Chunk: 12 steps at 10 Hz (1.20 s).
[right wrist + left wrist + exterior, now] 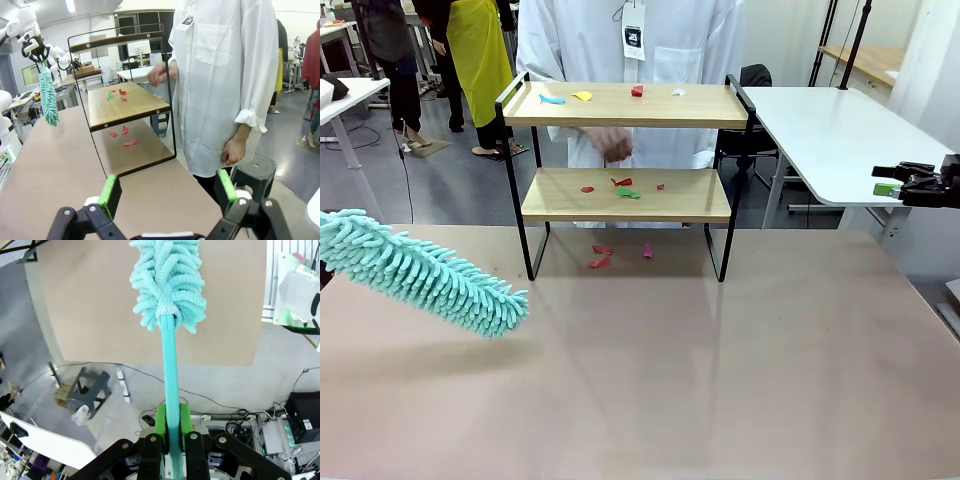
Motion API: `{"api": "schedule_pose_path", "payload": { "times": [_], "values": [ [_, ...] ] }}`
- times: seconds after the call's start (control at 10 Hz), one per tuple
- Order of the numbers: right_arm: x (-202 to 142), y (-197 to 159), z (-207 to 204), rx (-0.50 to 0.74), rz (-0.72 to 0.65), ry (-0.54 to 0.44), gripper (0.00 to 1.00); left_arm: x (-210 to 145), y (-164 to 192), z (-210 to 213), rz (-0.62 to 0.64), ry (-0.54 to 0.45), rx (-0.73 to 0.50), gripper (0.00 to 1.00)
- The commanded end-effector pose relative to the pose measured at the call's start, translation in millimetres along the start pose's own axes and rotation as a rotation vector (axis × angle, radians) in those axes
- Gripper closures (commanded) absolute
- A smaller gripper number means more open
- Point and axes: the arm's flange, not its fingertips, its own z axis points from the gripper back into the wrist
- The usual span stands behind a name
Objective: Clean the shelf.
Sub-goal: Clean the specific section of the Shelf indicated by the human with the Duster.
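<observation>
My left gripper (172, 422) is clamped on the teal plastic handle of a fluffy turquoise microfibre duster (430, 275), the green pads pressed against either side of the stick. Its shaggy head hangs above the near-left part of the tan table (740, 380), well apart from the small two-tier shelf (710, 106) of light wooden boards in a thin black metal frame. That shelf stands upright at the far middle of the table, just in front of a person in a white coat whose hand (608, 142) shows between the two boards. Small coloured paper scraps (623, 186) lie on the top board, on the lower board and on the tabletop beneath it. My right gripper (167, 192) hangs off to the right of the table with its jaws spread wide and nothing between them.
</observation>
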Motion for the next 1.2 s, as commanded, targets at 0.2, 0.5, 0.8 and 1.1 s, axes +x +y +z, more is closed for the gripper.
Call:
{"api": "schedule_pose_path", "payload": {
  "times": [0.2,0.5,0.8,1.1],
  "values": [
    [2.8,0.4,-2.4,0.002,0.005,0.0,0.0,-2.1,1.3,3.3,0.005,0.004,0.002,0.87],
    [2.8,0.4,-2.4,0.002,0.005,0.0,0.0,-2.1,1.3,3.3,0.005,0.004,0.002,0.87],
    [2.8,0.4,-2.4,0.002,0.005,0.0,0.0,-2.1,1.3,3.3,0.005,0.004,0.002,0.87],
    [2.8,0.4,-2.4,0.002,0.005,0.0,0.0,-2.1,1.3,3.3,0.005,0.004,0.002,0.87]
  ]
}}
